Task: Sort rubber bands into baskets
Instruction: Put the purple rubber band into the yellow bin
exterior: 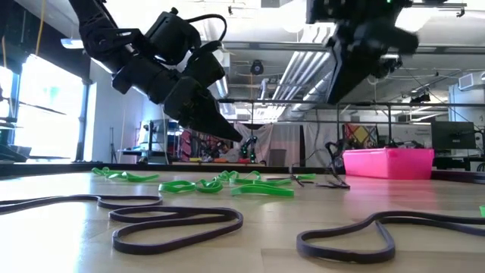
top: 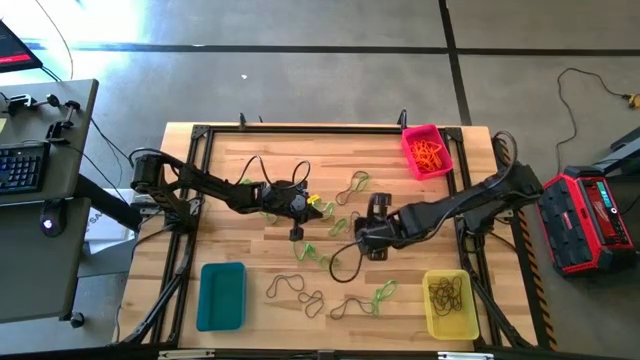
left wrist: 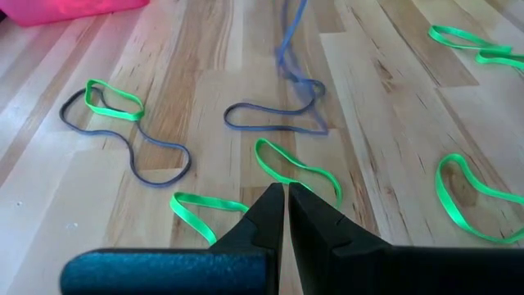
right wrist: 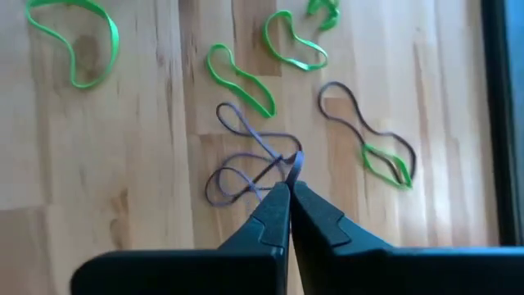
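Right gripper (right wrist: 288, 187) pinched tight on a dark rubber band (right wrist: 246, 160) at table centre, band trailing off the fingertips toward upper left of the wrist frame. Yellow basket (top: 452, 306), dark bands inside, lower right in the high view, close to this arm. Left gripper (left wrist: 285, 195) pressed together, empty, hovering above a green rubber band (left wrist: 296, 170) mid-table.

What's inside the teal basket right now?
Nothing visible: the teal basket shows only bare floor from above. No rubber bands inside, and nothing covers it.
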Robot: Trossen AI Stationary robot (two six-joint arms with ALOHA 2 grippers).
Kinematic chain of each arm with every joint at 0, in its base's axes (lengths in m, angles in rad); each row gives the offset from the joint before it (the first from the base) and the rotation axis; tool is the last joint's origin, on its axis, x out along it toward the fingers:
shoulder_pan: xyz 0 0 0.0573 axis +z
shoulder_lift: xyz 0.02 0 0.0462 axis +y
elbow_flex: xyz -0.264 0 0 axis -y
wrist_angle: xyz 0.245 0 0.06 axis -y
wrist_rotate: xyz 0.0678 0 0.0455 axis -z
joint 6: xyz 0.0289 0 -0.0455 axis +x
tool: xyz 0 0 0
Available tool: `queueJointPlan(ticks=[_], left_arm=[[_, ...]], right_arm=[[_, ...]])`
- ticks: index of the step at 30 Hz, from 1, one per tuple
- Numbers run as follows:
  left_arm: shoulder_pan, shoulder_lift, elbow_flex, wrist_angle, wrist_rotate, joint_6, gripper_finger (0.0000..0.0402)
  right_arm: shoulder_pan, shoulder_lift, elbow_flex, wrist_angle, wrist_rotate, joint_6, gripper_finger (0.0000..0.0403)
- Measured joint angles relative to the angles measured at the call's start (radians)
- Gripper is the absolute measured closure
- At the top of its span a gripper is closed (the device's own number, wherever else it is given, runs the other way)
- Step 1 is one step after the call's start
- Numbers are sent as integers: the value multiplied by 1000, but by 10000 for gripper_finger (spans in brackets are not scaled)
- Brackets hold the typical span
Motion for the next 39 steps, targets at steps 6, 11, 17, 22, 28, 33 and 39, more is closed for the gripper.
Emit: queueJointPlan(ticks=[6,11,17,22,28,33,39], left_arm=[[0,0,0,-3,0,21,390],[0,0,0,-4,0,26,390],[0,0,0,-4,0,26,390],[0,0,0,-5,1,26,390],[0,0,0,-4,1,26,390],[0,0,0,-4,1,26,390],[0,0,0,-5,1,26,390]], right_arm=[[86,0,137,-244,28,196,403],[169,0,244,-479,24,438,403],[290,-2,339,-684,-63,704,403],[395,-14,401,-677,-244,849,403],[535,-13,441,-678,-376,1127,403],[642,-12,441,-678,-451,1399,403],[723,-11,387,-677,-478,1603,403]])
